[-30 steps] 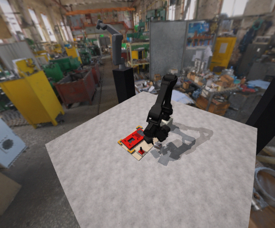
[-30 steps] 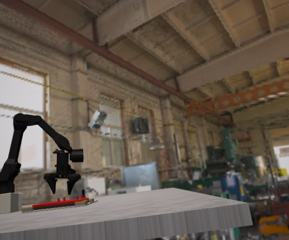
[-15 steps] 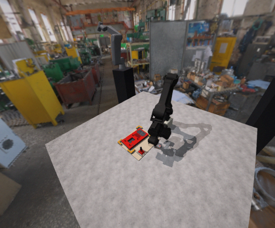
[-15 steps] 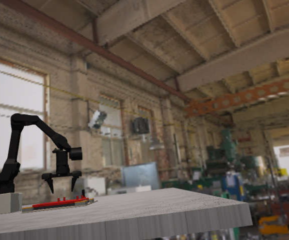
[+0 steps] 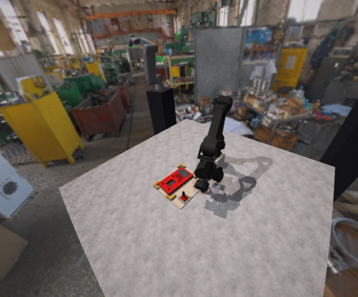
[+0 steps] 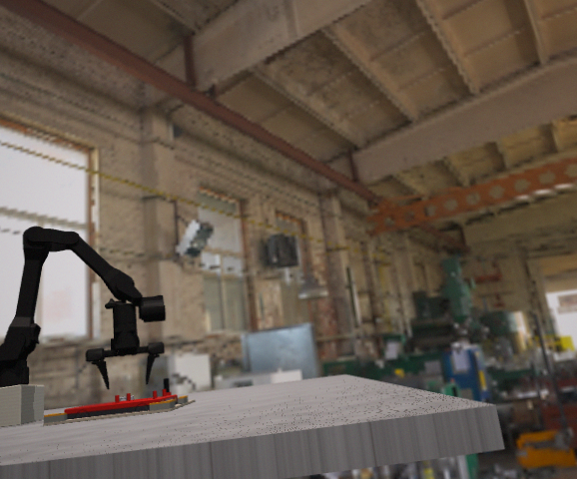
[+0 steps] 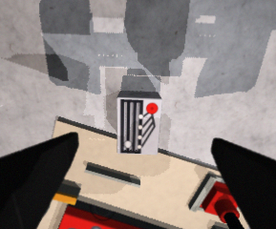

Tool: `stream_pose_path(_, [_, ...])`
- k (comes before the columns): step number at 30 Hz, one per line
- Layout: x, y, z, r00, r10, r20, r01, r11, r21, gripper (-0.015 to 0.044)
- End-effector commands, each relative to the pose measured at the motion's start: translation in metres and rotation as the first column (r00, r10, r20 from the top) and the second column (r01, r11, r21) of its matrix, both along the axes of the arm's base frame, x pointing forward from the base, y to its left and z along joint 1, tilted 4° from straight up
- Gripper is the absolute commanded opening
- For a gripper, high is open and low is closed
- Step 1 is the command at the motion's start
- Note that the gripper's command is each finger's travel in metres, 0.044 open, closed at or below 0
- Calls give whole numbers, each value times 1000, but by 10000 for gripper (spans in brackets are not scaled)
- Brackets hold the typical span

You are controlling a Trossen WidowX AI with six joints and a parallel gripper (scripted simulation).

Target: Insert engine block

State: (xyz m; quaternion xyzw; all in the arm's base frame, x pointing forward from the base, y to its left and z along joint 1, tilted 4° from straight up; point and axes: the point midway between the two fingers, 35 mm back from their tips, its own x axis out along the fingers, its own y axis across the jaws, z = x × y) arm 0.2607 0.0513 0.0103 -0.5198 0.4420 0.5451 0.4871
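Wrist view gives me the pincer nearest: its two black fingers stand wide apart, with nothing gripped. Past them and between them in my picture sits the engine block, a pale face with dark stripes and a red disc turned up to me. It's at the edge of the beige board; whether it overlaps that edge or stands just beside it, I can't tell. So it's outside the red car body, whose opening I can see from the top. Yellow corner pieces frame the body, and a red piece with a black stick stands on the same board. From outside I see the fingers pointing down above the board, apart from it. Farther back, my black arm rises by a pale box on the grey counter. Beyond the counter, a grey arm tops a black pedestal.
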Motion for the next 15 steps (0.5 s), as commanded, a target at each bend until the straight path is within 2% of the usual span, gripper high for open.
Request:
stream_pose_path(1, [-4, -1, -7, 1000, 4, -11, -5, 1000, -7, 440])
stream_pose_path(15, [-3, 0, -27, 1000, 4, -11, -5, 1000, -7, 440])
